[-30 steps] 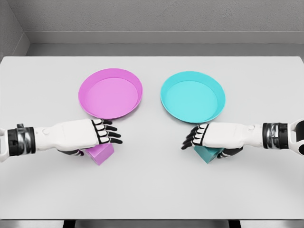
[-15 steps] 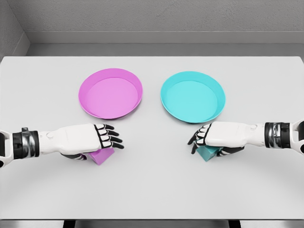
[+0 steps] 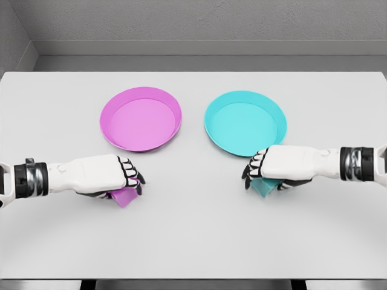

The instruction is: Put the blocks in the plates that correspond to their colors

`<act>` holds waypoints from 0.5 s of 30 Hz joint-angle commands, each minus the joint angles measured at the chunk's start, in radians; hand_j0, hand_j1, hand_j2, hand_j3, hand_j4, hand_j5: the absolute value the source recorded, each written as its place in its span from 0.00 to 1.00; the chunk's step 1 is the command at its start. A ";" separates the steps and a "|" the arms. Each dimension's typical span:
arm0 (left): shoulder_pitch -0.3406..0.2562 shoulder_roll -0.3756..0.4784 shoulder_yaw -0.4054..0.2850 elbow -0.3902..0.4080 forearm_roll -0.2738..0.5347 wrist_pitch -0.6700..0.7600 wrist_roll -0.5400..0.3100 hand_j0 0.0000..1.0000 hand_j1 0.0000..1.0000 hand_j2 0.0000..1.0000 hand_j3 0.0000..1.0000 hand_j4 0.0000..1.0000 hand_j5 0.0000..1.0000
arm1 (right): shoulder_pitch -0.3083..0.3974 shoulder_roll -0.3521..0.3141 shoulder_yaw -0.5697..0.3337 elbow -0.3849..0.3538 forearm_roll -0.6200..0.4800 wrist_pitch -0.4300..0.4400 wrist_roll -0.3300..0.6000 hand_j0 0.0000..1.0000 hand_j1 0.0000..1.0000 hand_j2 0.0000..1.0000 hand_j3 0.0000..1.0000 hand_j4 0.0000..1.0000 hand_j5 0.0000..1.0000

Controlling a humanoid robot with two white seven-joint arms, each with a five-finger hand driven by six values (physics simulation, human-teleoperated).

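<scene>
A magenta plate (image 3: 141, 119) lies left of centre on the white table (image 3: 193, 241), and a cyan plate (image 3: 245, 122) lies to its right. My left hand (image 3: 124, 181) sits below the magenta plate, its fingers curled down over a magenta block (image 3: 125, 197); only the block's lower corner shows. My right hand (image 3: 257, 175) is just below the cyan plate's near rim, fingers curled around a cyan block (image 3: 264, 185), mostly hidden under the palm.
Both forearms lie low over the table, coming in from the left and right edges. A grey wall (image 3: 193, 24) runs behind the table's far edge.
Both hands' fingers went from stretched out to curled around their blocks. The right hand and cyan block rose slightly toward the cyan plate; the left hand drew back a little.
</scene>
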State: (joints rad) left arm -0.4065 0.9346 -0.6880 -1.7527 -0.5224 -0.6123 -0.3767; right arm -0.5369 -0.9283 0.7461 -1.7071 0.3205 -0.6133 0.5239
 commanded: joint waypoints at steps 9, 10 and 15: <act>-0.040 -0.007 0.001 0.001 0.019 0.001 -0.001 0.59 0.59 0.59 0.59 0.59 0.59 | -0.017 0.000 -0.031 -0.017 -0.008 0.002 0.001 0.57 0.57 0.57 0.57 0.57 0.57; -0.048 -0.007 0.001 0.004 0.021 0.001 -0.001 0.60 0.60 0.60 0.60 0.60 0.60 | -0.018 0.000 -0.042 -0.014 -0.009 0.002 0.001 0.57 0.57 0.57 0.57 0.57 0.57; -0.061 -0.017 0.001 0.022 0.021 0.001 -0.001 0.60 0.60 0.60 0.60 0.60 0.60 | -0.044 0.008 -0.044 -0.005 -0.008 0.002 0.001 0.57 0.57 0.57 0.57 0.57 0.57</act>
State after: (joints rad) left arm -0.4694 0.9192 -0.6870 -1.7359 -0.5083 -0.6127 -0.3778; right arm -0.5875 -0.9226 0.7055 -1.7150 0.3181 -0.6132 0.5248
